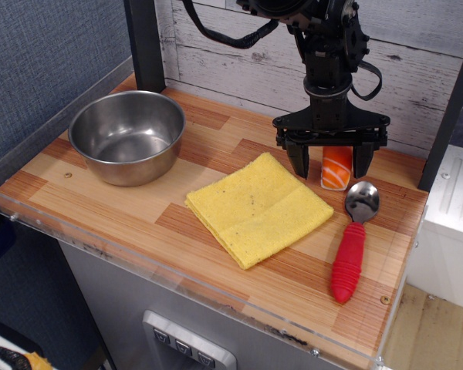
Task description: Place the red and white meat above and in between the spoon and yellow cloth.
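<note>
1. My gripper (331, 162) hangs over the far right part of the wooden table (100, 208), fingers pointing down and spread apart, holding nothing.
2. The meat (336, 167) stands on the table between my two fingers. There is a visible gap on each side, more clearly on the left; I cannot tell for certain whether the right finger (363, 159) touches it.
3. The meat sits beyond the gap between the yellow cloth (258, 209) and the spoon (353, 240), just behind the spoon's metal bowl and just beside the cloth's far right corner.
4. The spoon lies to the right of the cloth, metal bowl toward the back wall, red handle toward the front edge. It is apart from the cloth.
5. The cloth lies flat and folded near the middle of the table, turned like a diamond.
6. A steel bowl (127, 136) stands at the left, well apart from my gripper and the meat.
7. A dark post (144, 42) rises at the back left; a planked white wall (231, 62) runs behind the table, close behind my arm.
</note>
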